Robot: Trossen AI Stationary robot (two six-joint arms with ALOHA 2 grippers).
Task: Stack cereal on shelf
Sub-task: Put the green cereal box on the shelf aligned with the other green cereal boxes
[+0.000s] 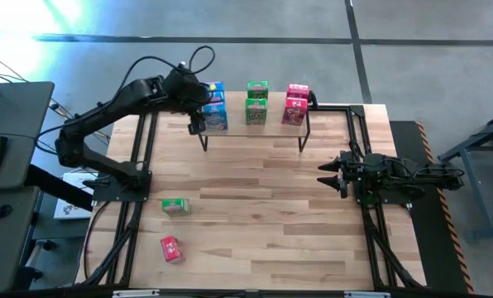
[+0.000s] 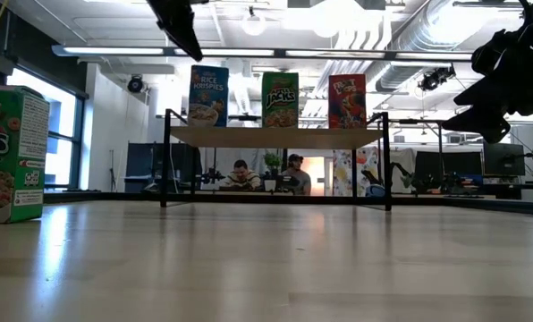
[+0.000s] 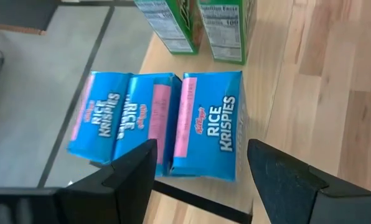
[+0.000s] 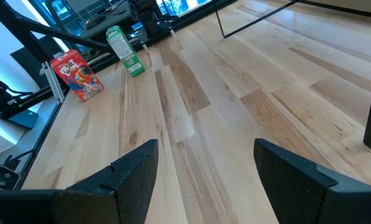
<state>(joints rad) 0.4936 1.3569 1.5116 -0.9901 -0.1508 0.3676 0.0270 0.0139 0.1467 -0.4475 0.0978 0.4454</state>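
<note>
Cereal [image 3: 210, 127] on the shelf [image 1: 271, 126] sits below my left end effector [image 3: 201, 180], jaws apart; lifting crookedly could topple it.

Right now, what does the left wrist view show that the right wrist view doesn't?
Only the left wrist view: three blue Rice Krispies boxes standing side by side on the shelf, two green boxes past them, and the open left gripper above the blue row, holding nothing.

Only the right wrist view: the red box and one green box out on the tabletop, seen past the open, empty right gripper.

Both share: wooden surface and an open gripper.
</note>
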